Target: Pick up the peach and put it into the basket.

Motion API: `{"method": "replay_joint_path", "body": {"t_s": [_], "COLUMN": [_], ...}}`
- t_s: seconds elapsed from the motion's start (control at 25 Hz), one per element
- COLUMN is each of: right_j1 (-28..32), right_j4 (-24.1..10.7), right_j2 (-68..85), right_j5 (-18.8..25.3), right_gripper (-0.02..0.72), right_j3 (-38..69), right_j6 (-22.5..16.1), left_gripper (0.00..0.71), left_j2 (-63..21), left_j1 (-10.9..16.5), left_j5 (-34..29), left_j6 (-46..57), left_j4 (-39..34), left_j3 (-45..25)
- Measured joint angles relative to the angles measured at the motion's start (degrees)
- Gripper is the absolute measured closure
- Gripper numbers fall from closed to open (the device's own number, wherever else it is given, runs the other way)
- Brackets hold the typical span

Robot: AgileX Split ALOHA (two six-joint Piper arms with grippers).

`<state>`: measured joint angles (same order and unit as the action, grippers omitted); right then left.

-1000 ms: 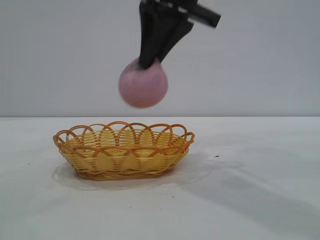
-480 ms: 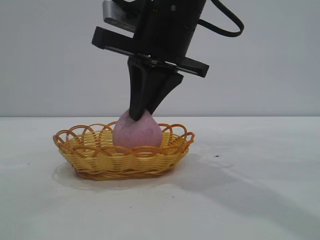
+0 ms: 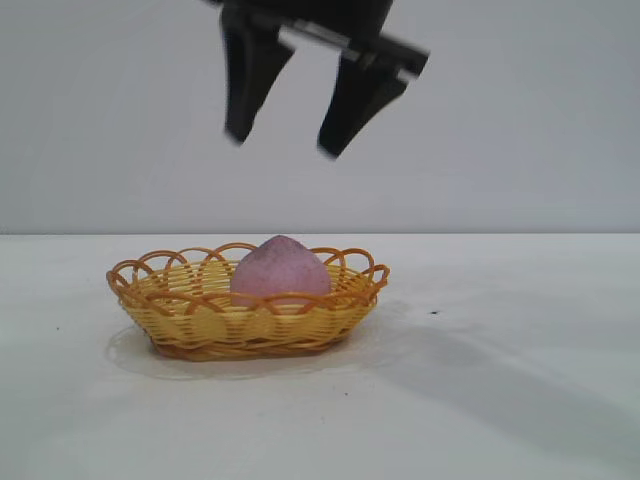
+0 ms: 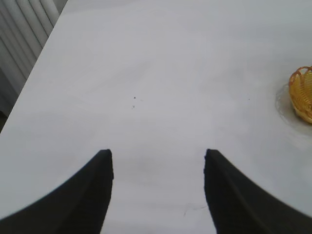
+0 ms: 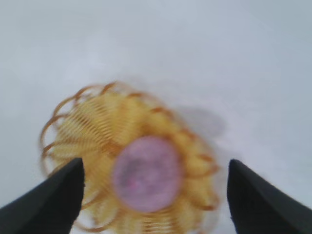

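My right gripper (image 3: 285, 140) hangs spread at twelve o'clock above the soft-looking peach (image 3: 279, 272), best squeezed gently at its sides, in the basket (image 3: 160, 305); my left gripper (image 4: 157, 185) hangs spread too.

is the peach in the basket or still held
In the basket: the peach sits inside the basket, tip up. The right tool hangs open above it, touching nothing.

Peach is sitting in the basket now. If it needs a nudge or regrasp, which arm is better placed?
Right. The right gripper hangs open directly above the peach in the basket. The left gripper, also open, faces bare table with only the basket's edge showing at one side.
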<state>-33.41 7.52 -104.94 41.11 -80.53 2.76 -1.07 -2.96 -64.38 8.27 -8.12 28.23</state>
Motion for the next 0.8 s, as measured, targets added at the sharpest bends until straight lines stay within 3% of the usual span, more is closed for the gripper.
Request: {"method": "replay_joint_path", "body": {"t_s": [0.12,0.2,0.44,0.64,0.8], "right_j1": [9.81,15.98,25.11,26.14,26.23], "right_j4": [-8.87,-11.69,-12.61,-12.61,-12.61], "right_j2": [-0.04,-0.94,-4.48,-4.56,-0.56], "right_j5": [0.61,0.75,-0.31,-4.48,-3.52], "right_gripper": [0.176,0.176,0.176,0.176,0.176], "right_j3": [0.48,1.32,3.07,3.38,3.46], "right_j6": [-8.98,-12.31,-15.21,-14.76,-14.28], "left_gripper": [0.307,0.307,0.307,0.307,0.307], "left_j2": [0.0,0.0,0.0,0.0,0.0], "left_j1": [0.0,0.0,0.0,0.0,0.0], "left_j5": [0.0,0.0,0.0,0.0,0.0], "left_j6": [0.0,0.0,-0.24,-0.24,-0.36], "left_j4": [0.0,0.0,0.0,0.0,0.0], "left_j3": [0.0,0.0,0.0,0.0,0.0]}}
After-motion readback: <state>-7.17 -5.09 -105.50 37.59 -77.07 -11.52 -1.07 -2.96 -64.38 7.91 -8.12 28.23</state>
